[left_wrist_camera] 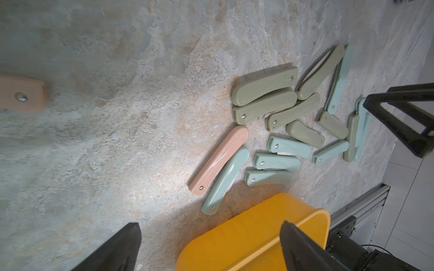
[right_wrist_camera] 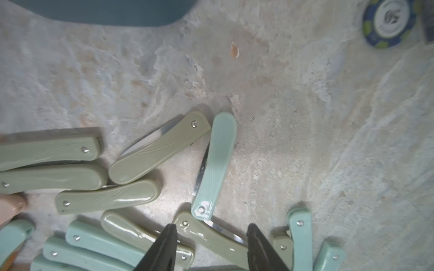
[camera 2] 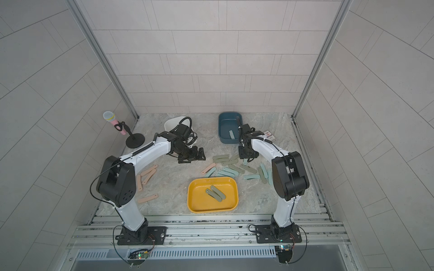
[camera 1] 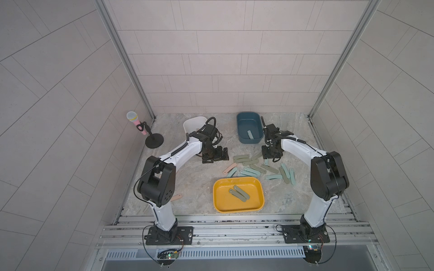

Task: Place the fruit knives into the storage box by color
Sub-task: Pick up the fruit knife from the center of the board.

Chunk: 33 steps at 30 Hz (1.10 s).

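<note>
A: Where is the right gripper [right_wrist_camera: 212,226] hovering?
B: Over the upper edge of the pile [camera 1: 252,172], right of centre, jaws apart and empty. A teal fruit knife [right_wrist_camera: 215,164] is lying just ahead, its long axis crossing the closing line, touching olive knives [right_wrist_camera: 159,150].
A: Room?
B: Bare table [right_wrist_camera: 305,140] is flanking it. The left gripper [camera 1: 217,156], spread wide, is hanging farther off.

Two olive-green knives [camera 2: 214,195] lie in the yellow tray [camera 2: 212,179] near the front edge of the bench [camera 2: 169,185]; one teal knife [camera 2: 232,134] lies in the blue box [camera 2: 229,113] toward the back
</note>
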Motion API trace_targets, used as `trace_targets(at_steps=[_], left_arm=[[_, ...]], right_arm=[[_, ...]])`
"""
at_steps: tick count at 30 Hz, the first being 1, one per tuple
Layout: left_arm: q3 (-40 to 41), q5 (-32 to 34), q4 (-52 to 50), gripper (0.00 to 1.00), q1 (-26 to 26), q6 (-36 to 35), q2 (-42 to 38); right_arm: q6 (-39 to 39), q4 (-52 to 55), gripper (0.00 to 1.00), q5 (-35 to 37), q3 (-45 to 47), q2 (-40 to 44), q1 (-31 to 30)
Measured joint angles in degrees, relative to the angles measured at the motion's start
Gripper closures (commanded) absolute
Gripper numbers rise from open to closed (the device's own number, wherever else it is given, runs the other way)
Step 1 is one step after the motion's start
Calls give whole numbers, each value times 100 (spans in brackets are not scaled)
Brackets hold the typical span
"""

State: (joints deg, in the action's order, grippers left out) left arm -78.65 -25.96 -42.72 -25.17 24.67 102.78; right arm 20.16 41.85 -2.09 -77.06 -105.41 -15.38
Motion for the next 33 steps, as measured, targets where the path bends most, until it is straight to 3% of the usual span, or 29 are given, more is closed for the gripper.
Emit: trace_targets(at_steps=[21, 33], left_arm=[[-190, -15, 57, 0, -2, 33, 264], [-192, 24, 33, 0, -2, 31, 264]], right_arm=[[42, -476, 64, -162, -577, -1062, 317], [195, -529, 80, -140, -579, -1106, 323]])
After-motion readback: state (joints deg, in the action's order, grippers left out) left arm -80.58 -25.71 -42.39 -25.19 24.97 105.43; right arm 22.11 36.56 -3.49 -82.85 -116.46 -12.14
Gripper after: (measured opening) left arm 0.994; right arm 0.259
